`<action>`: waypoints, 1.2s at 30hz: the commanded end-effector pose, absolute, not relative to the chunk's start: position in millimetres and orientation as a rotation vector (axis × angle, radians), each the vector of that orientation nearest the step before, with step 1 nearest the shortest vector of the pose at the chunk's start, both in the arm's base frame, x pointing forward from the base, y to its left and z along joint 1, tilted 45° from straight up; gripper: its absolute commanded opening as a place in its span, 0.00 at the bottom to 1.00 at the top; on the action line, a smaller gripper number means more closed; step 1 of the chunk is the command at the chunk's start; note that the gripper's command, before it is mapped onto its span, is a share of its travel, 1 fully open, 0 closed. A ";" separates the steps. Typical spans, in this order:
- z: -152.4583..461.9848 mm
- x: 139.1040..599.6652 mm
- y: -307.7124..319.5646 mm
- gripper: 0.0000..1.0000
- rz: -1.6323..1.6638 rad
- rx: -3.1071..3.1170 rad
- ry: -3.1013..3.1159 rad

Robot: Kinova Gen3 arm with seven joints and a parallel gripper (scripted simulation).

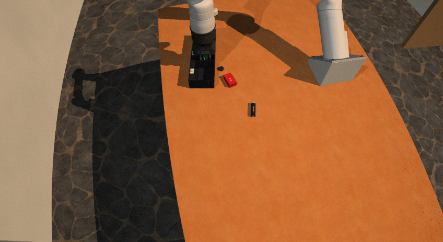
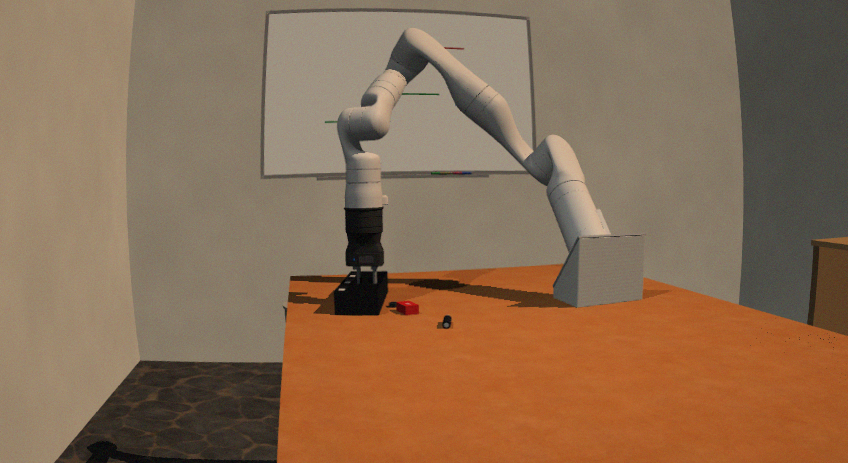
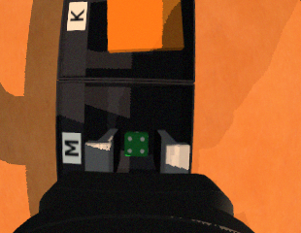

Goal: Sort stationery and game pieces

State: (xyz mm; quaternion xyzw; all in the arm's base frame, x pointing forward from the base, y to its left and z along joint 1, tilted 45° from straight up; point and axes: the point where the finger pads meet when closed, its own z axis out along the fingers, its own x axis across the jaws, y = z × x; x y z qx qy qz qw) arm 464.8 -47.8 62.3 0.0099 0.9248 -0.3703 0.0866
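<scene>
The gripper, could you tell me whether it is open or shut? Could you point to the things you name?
The gripper [image 1: 205,55] [image 2: 366,282] [image 3: 137,145] is open: gaps flank the green die [image 1: 205,57] [image 3: 136,144].

1. Orange table [image 1: 279,162] [image 2: 535,369] [image 3: 257,146]: grey arm base [image 1: 321,79] [image 2: 624,280], black bins [image 1: 201,83] [image 2: 357,304] [image 3: 72,107] in a row.
2. Beside bins: small dark item [image 1: 220,68] [image 2: 392,304], red box [image 1: 230,80] [image 2: 408,307].
3. Farther out: dark cylinder [image 1: 253,109] [image 2: 446,322], on its side.

The die [image 3: 136,144] is green with pale dots. The bin marked K [image 3: 188,63] and the bin marked M [image 3: 187,112] are black. The small box [image 1: 230,80] [image 2: 407,307] is red with white marks. The table [image 1: 279,165] [image 2: 535,387] [image 3: 248,160] is orange. The robot arm [image 1: 334,34] [image 2: 479,101] is mostly white.
</scene>
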 end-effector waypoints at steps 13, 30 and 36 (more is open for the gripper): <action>62.7 465.2 -46.8 0.64 -1.101 0.028 2.754; 75.9 462.3 -34.1 0.64 -1.101 0.028 2.754; 81.6 461.1 -28.6 0.64 -1.101 0.028 2.754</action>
